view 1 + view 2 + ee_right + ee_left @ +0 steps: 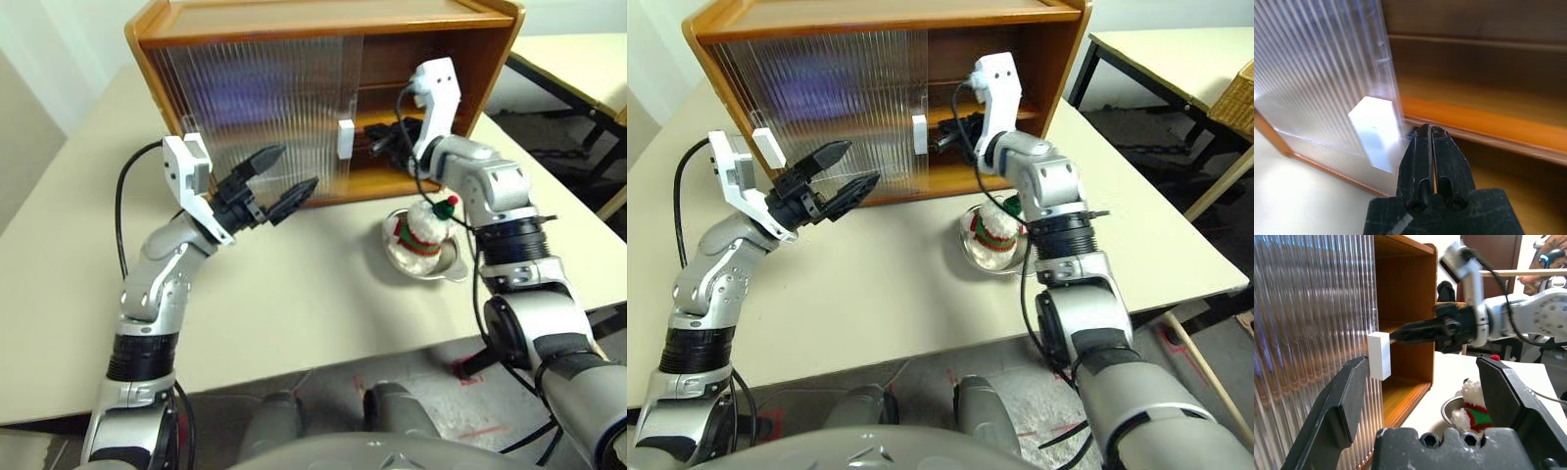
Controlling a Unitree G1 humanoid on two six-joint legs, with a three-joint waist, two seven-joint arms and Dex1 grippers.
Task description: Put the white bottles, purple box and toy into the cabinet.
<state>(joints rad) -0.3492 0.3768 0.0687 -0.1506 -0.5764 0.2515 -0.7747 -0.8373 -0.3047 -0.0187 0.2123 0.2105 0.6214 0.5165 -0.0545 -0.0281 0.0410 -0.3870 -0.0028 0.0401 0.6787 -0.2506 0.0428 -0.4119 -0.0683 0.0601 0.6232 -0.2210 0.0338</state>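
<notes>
The large orange-brown wooden cabinet [323,29] with ribbed translucent sliding doors stands at the far edge of the pale beige surface [294,304], its right half uncovered and the white rectangular handle [345,138] marking the door's edge; bare surface lies open in front of it toward the near edge. The left pincer [279,181] hangs spread wide and empty above the surface before the closed door. The right pincer [1429,147], pressed together and holding nothing, points into the opening just beside the handle; whether it touches the handle cannot be told. The fluffy white plush toy [423,230] with red-and-green band sits in a shallow metal dish [446,269] near the cabinet's right front, partly hidden by the right arm. A purple blur shows behind the ribbed door [235,103], too indistinct to identify
</notes>
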